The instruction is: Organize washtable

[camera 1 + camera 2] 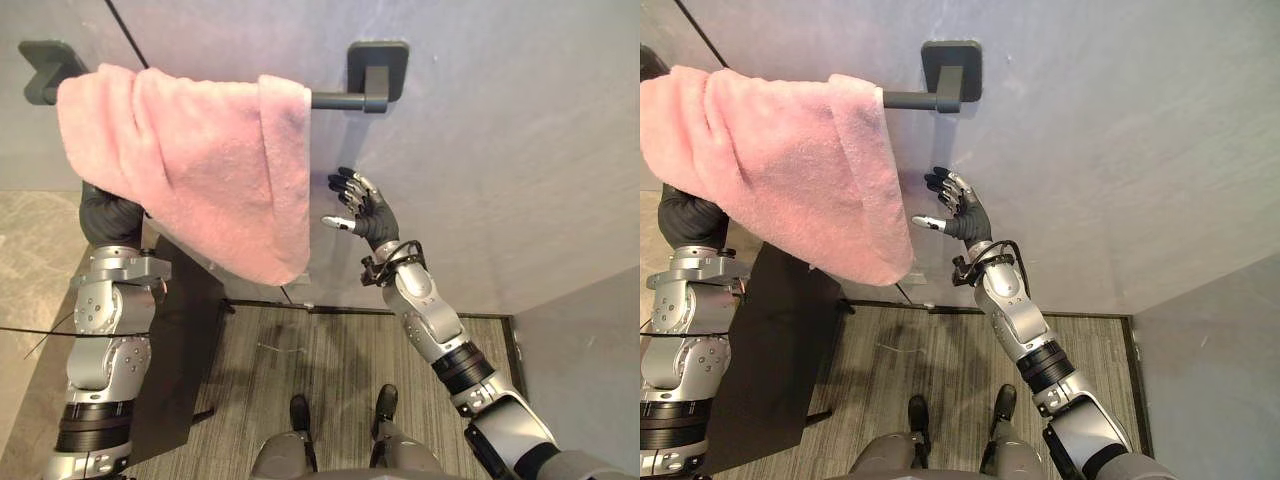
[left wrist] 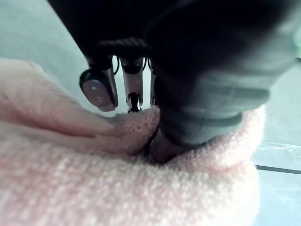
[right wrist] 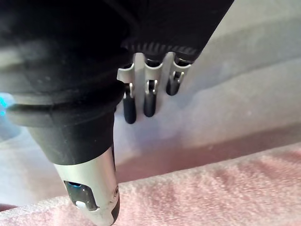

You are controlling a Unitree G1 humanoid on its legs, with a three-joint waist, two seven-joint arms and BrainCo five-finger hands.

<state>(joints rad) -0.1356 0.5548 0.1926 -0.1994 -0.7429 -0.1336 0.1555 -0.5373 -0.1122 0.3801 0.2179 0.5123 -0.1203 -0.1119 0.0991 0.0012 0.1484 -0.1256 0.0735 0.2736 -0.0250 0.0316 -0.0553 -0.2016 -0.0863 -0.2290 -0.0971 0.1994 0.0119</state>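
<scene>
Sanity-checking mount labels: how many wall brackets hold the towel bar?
2: left bracket beside the pink towel; right bracket above the right hand. None look hidden.

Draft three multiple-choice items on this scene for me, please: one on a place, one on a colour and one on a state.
1. Where is the towel?
A. Draped over the wall bar
B. Lying on the floor
C. Folded on a table

2. What colour is the towel?
A. White
B. Pink
C. Blue

3. How is the right hand?
A. Closed on the towel
B. Curled into an empty fist
C. Open, beside the towel

Answers:
1 A: the towel hangs over the dark bar fixed to the wall.
2 B: its cloth is pink all over.
3 C: its fingers are spread next to the towel's edge and grip nothing.
</scene>
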